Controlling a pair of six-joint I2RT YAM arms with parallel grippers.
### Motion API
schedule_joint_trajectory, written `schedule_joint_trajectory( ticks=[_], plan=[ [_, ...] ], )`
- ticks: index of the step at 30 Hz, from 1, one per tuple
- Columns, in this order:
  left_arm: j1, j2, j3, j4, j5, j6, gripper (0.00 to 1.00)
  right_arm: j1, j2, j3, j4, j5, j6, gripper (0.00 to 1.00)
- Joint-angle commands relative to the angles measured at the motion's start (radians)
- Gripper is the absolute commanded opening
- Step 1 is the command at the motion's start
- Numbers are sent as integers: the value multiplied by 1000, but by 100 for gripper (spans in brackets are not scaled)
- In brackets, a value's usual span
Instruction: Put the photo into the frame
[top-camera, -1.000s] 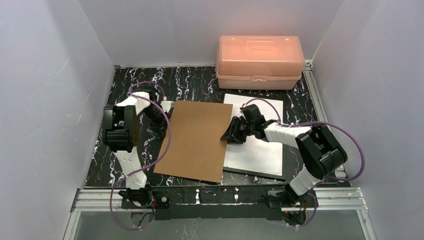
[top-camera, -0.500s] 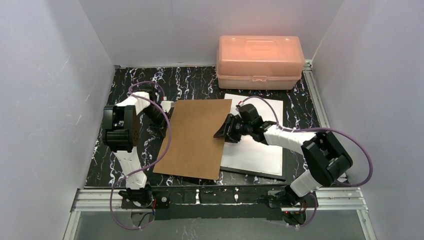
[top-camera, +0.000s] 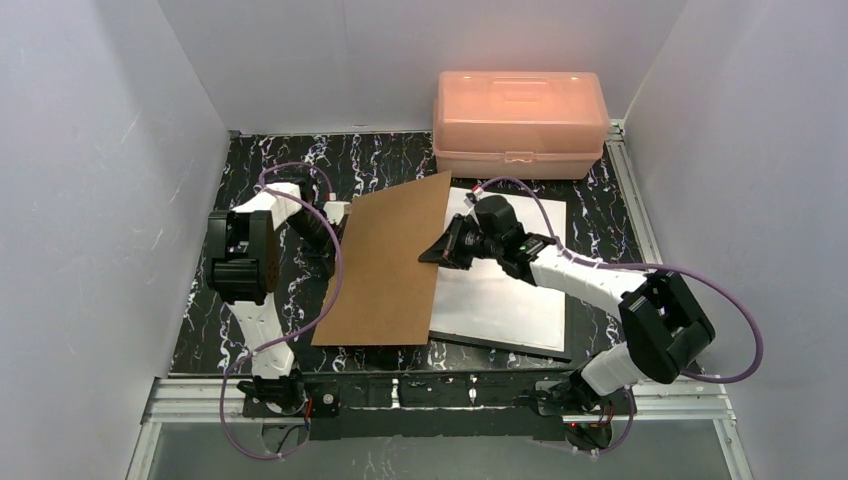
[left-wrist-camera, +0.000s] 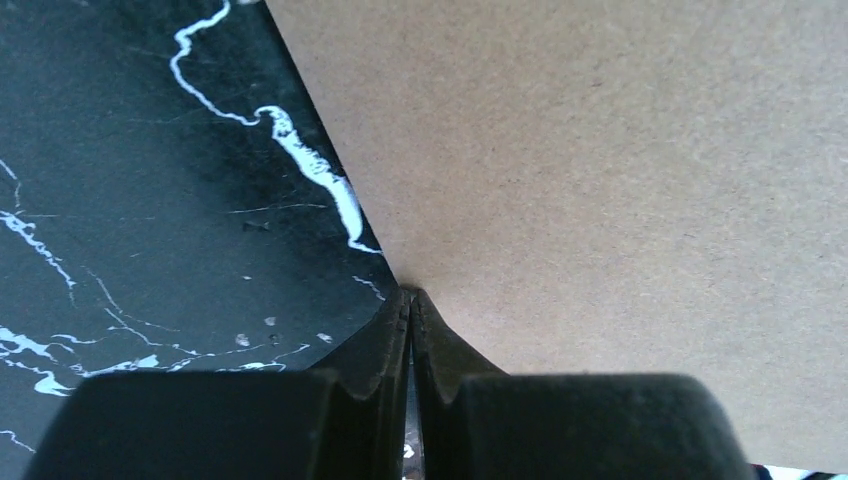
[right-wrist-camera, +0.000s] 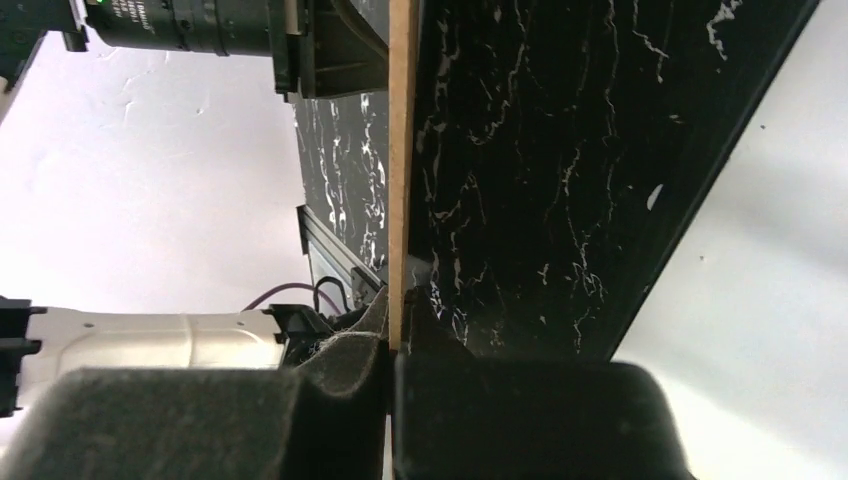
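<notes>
- Jaws of my right gripper (right-wrist-camera: 397, 330) pinched the raised edge of the backing board (top-camera: 385, 265).
- My left gripper (left-wrist-camera: 410, 300) was closed, tips at the board's opposite edge.
- The photo (top-camera: 505, 290) lay white-side up in the frame (top-camera: 500, 345), beneath the right gripper.

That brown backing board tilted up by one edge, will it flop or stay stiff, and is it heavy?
Probably stiff: the backing board tilts as one flat sheet, its edge straight in the right wrist view. Likely light, since the right end effector holds it up by one thin edge. That narrow pinch might let it slip or swing.
</notes>
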Motion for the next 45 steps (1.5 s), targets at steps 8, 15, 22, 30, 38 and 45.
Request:
schedule_joint_trajectory(
  ticks=[8,15,22,30,38,45],
  plan=[
    [-17,-113,223,-184,185,-54,28,-237,-182,380,-515,-32,-296,1],
    [-78,-88,301,-177,238,-117,32,-373,-270,592,-769,4,-409,1],
    [-246,-20,364,-90,240,-201,36,-405,-287,855,-934,138,-474,1],
    [-395,146,448,44,235,-334,38,-406,-341,997,-1104,279,-508,1],
    [-449,225,462,154,223,-467,37,-405,-340,1044,-1167,371,-512,1],
    [-477,265,467,187,230,-499,37,-406,-331,1057,-1184,377,-513,1]
  ],
)
